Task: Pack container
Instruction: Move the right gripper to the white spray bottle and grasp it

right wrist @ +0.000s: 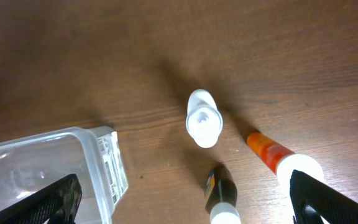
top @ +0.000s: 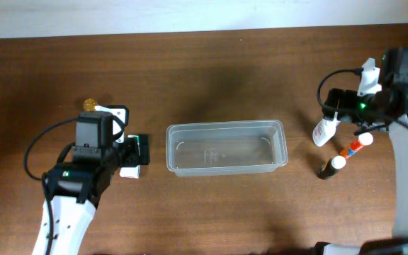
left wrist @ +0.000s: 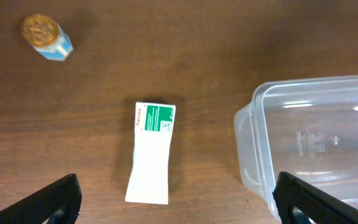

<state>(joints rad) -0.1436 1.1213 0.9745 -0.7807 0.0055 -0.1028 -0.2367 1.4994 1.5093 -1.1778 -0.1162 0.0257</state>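
Observation:
The clear plastic container (top: 225, 147) lies empty in the middle of the table; it also shows in the left wrist view (left wrist: 316, 143) and the right wrist view (right wrist: 48, 168). My left gripper (left wrist: 178, 202) is open, above a white and green sachet (left wrist: 152, 151) just left of the container. A small bottle with a gold cap (left wrist: 46, 38) stands farther left. My right gripper (right wrist: 188, 199) is open above a white bottle (right wrist: 204, 118), a dark bottle with a white cap (right wrist: 221, 198) and an orange and white tube (right wrist: 281, 158), all right of the container.
The wooden table (top: 211, 64) ends at a pale wall along the far edge. The left arm (top: 83, 177) and the right arm (top: 402, 142) reach in from the front corners, with cables looping beside them.

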